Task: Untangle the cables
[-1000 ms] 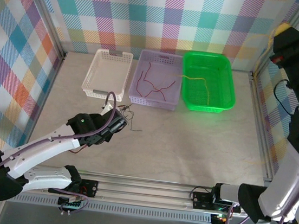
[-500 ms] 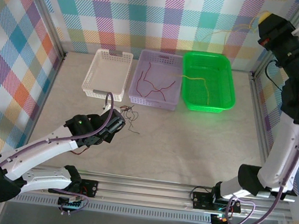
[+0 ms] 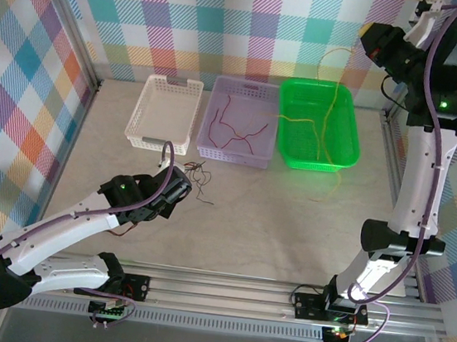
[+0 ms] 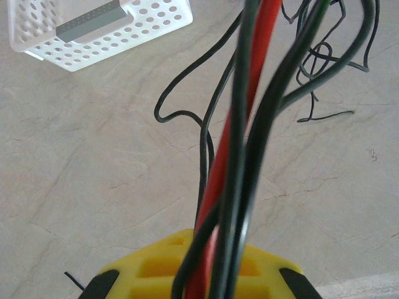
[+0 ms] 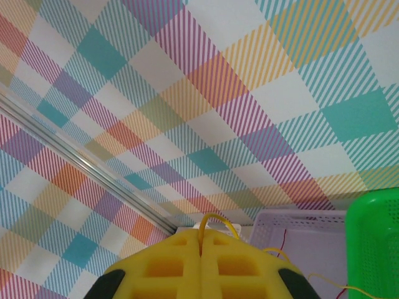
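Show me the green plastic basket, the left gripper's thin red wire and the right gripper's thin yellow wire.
Green basket (image 3: 296,163), top view, near wall.
Red wire (image 4: 232,156), left wrist view, middle stretch.
Yellow wire (image 5: 214,215), right wrist view, loop top.

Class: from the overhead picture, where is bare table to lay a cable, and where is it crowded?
Free: the table stretch before the purple basket and green basket, right of the left gripper; the strip left of the white basket. Crowded: the tangled cables at that gripper, and the yellow cable hanging past the green basket.
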### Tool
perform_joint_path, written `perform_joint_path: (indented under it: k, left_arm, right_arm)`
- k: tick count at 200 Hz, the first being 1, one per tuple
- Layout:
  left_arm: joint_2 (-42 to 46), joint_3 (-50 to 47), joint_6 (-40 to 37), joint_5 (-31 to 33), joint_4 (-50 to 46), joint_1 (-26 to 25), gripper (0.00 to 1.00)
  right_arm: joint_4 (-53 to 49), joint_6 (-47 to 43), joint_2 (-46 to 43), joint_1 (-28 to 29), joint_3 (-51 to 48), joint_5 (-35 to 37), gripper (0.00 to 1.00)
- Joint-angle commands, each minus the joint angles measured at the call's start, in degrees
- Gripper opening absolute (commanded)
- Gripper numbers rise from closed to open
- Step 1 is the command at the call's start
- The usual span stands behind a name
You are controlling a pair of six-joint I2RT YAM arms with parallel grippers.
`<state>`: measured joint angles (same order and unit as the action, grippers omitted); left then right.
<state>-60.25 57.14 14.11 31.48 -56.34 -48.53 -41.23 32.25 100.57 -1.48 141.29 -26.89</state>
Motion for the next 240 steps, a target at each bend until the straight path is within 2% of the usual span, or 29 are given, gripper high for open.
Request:
perform_joint_path:
  k: [1,94,126,153,195,221,240]
  left_arm:
    - [0.1,-0.6,-0.5,0.0,1.2,0.9,0.0]
    - [-0.2,-0.6,-0.6,0.0,1.3,1.0,0.0]
    - [-0.3,-0.6,-0.7,0.0,1.5,1.0,0.0]
    - [-0.4,-0.6,-0.7,-0.2,1.6,1.1,0.0]
    - [-0.5,-0.7,-1.0,-0.5,1.7,1.2,0.0]
    - [-0.4,-0.7,-1.0,-0.6,1.8,1.3,0.0]
    - [-0.4,-0.7,-1.1,-0.7,1.9,1.4,0.0]
  right_arm:
    - [1.6,-1.9,-0.5,-0.2,0.7,-1.2,0.0]
    - [1.6,-2.0,3.4,-0.3,-0.1,-1.9,0.0]
    - [2.3,-2.4,4.4,-0.2,-5.7,-3.3,0.0]
    - [2.8,-3.6,4.2,0.5,-14.1,-3.3,0.0]
    - [3.5,-5.7,4.0,1.2,-27.5,5.3,0.0]
    - [0.7,-5.0,7.4,1.2,-28.8,10.9,0.0]
    - [-1.7,-4.7,10.9,1.6,-28.4,12.4,0.0]
